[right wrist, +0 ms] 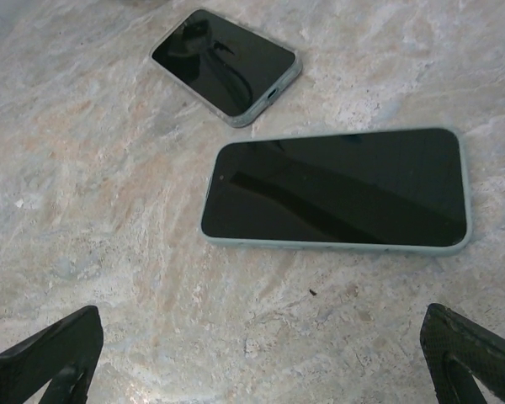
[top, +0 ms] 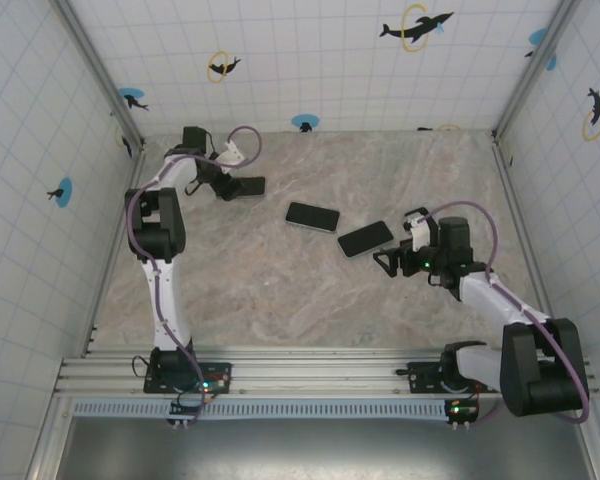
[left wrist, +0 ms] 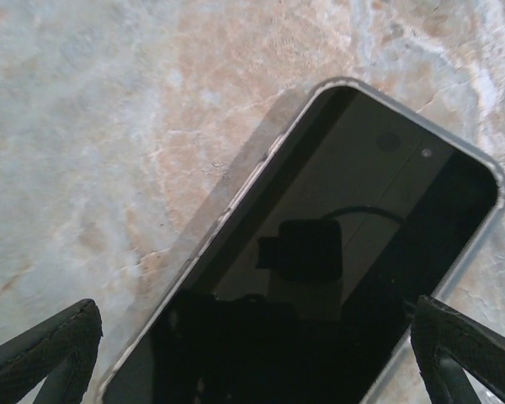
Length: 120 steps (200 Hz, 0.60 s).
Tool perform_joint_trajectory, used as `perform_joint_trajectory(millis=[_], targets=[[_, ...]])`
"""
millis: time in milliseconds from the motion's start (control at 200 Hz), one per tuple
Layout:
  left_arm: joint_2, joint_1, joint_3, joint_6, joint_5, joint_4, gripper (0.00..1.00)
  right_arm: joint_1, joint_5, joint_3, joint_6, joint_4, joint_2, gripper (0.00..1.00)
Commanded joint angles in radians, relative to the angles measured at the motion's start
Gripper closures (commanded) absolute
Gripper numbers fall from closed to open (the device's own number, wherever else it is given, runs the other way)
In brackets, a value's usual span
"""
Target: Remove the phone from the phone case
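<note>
Four phones lie flat and face up on one table (top: 280, 300), and two hands stand by them. The far-left phone (top: 248, 186) (left wrist: 337, 252) lies at the far left of the table; it is a flat slab with rounded corners and a glossy black screen that mirrors the camera above it, and a grey translucent case (left wrist: 251, 172) runs round its edge. The left hand (top: 228, 187) (left wrist: 252, 362) is spread wide, its dark, rough-surfaced fingers (left wrist: 42, 353) on either side of this phone's near end; whether they touch it cannot be told. The middle phone (top: 312, 217) (right wrist: 225, 63) lies near the table's centre, dark-screened with a grey rim and a port in one short edge. Just to its right, apart from it and at a different angle, is another phone (top: 365, 239) (right wrist: 337, 189), longer in the right wrist view and set in a pale green case (right wrist: 337, 245). The right hand (top: 395, 243) (right wrist: 257, 353) is just beside this phone's right end, fingers (right wrist: 46, 358) fully apart and holding nothing. The table has a smooth, marble-like surface veined in beige, grey and white.
</note>
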<state>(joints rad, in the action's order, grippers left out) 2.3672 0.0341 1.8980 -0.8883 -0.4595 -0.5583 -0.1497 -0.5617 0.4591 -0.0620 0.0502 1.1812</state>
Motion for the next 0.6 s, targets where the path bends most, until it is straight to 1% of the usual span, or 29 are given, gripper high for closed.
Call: perform_joint_trajectory(millis=[0,235,360,430,470,596], targets=[[0.038,0.003,0.044,-0.029,-0.040,-0.052,0.03,-0.005,-0.026,0.033,-0.018,-0.027,0.022,0.01],[0.065,-0.005,0.065,-0.042,-0.065,-0.087,0.04,-0.011,-0.044,0.021,0.007,0.004,0.049,0.01],[0.079,-0.005,0.099,-0.010,-0.099,-0.117,0.04,-0.015,-0.052,0.016,0.019,0.019,0.065,0.01],[0.078,-0.005,0.125,0.042,-0.115,-0.106,0.04,-0.019,-0.050,0.009,0.032,0.020,0.070,0.01],[0.074,-0.005,0.137,0.087,-0.112,-0.080,0.04,-0.020,-0.050,0.001,0.042,0.059,0.072,0.01],[0.053,-0.005,0.152,0.278,-0.100,0.025,0.05,-0.028,-0.046,0.001,0.057,0.076,0.081,0.01]])
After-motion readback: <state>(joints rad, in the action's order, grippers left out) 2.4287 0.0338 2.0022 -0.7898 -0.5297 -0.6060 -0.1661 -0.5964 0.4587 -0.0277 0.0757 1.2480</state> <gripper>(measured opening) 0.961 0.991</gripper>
